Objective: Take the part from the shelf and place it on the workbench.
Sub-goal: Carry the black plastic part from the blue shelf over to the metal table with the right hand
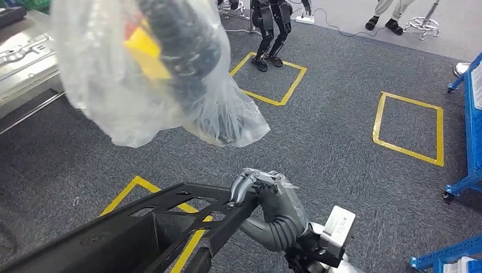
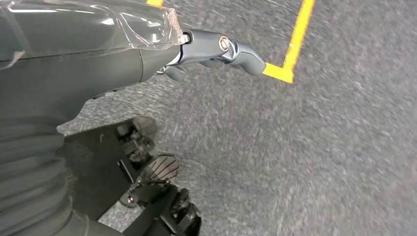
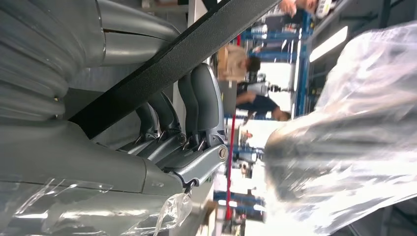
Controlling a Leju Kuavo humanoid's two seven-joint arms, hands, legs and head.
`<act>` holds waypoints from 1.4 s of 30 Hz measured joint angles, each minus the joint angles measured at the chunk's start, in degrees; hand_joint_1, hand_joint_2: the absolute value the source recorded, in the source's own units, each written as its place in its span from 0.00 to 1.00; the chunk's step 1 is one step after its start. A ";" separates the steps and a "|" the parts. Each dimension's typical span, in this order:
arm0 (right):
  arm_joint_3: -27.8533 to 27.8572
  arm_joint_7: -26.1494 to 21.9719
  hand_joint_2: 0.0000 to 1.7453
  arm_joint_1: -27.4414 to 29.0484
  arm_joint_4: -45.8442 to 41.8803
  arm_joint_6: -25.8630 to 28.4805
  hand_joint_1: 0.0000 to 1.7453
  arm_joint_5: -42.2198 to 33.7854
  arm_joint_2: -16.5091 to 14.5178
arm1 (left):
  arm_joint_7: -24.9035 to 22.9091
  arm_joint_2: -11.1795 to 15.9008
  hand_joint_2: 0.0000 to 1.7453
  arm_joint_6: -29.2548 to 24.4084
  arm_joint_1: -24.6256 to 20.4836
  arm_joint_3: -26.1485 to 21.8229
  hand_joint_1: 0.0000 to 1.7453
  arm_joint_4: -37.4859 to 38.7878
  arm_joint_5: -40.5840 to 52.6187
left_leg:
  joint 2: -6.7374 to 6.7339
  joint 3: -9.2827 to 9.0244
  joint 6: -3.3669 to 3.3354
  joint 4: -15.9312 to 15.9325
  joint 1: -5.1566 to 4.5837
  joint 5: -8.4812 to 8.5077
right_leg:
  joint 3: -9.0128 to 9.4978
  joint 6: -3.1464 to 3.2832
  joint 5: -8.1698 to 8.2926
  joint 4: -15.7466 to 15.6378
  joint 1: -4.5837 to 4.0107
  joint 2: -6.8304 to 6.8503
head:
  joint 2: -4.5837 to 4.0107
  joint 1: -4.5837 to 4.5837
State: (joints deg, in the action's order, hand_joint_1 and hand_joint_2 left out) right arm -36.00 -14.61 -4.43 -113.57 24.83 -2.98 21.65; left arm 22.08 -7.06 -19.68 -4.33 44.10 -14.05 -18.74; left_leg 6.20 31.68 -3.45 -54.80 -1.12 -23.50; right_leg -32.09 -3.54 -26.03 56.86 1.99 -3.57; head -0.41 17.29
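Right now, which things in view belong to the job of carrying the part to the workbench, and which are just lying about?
Job:
black part, gripped at its end
right hand, holding the part
left hand, fingers curled, empty

Lying about:
plastic bag, hanging close to the head camera
yellow floor squares
blue racks
second robot standing on the carpet
metal panel at far left

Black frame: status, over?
Right hand grips black frame at one end. Left hand wrapped in plastic, holds nothing visible. Clear bag hangs across the head view. Workbench edge seen at far left.
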 joint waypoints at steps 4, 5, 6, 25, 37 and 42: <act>-0.02 -0.44 1.00 -0.02 0.08 -0.04 1.00 -0.08 -0.28 | -0.07 0.18 1.00 -0.05 0.42 -0.01 0.00 0.04 0.02 | -0.29 1.13 0.90 -1.35 0.07 -0.64 | -0.01 1.70 -0.05 -0.16 -0.17 1.99 | -0.01 0.09; -0.03 -0.51 1.00 -0.03 0.08 -0.07 1.00 -0.16 -0.32 | -0.12 0.22 1.00 -0.07 0.42 -0.01 0.00 0.04 0.02 | -1.69 2.09 1.21 -3.38 0.11 -1.78 | 0.07 2.02 -0.05 -0.23 -0.18 2.60 | -0.01 0.16; -0.03 -0.55 1.00 -0.03 0.08 -0.10 1.00 -0.32 -0.33 | -0.24 0.24 1.00 -0.10 0.34 -0.01 0.00 0.04 0.03 | -3.37 3.72 1.56 -6.76 0.18 -3.47 | 0.13 2.27 -0.11 -0.26 -0.26 3.19 | -0.01 0.23; 0.09 -1.90 1.00 1.15 0.81 -0.21 1.00 -1.34 -0.72 | -2.24 0.49 1.00 -0.19 -0.41 0.03 0.00 0.07 0.65 | -3.62 -0.46 -1.02 1.54 0.26 1.04 | -6.00 -0.17 -8.21 15.45 -0.44 3.75 | -0.01 0.16; 2.53 -5.47 1.00 8.58 -0.50 4.67 1.00 -2.85 1.60 | -5.16 -0.42 1.00 0.00 -1.14 2.38 0.00 0.04 3.79 | -3.47 3.90 2.15 -7.60 0.67 -4.25 | 0.87 2.18 0.10 -1.14 0.00 3.19 | -0.02 0.71; 2.74 -4.59 1.00 8.05 -0.50 3.72 1.00 -3.54 1.95 | -3.46 -0.56 1.00 -0.22 -1.28 2.90 0.00 0.04 1.45 | -5.51 7.64 2.95 -14.47 1.54 -5.19 | 1.18 2.20 -0.30 -1.13 -0.06 4.84 | -0.02 0.80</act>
State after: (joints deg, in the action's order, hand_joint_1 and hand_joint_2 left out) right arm -33.26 -19.20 3.62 -114.07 28.54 -6.52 23.60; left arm 18.62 -7.62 -19.90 -5.60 46.99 -14.01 -17.29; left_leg 0.68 39.32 -0.51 -69.28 0.42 -28.69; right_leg -30.90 -1.34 -26.32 55.73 1.93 1.27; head -0.43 18.09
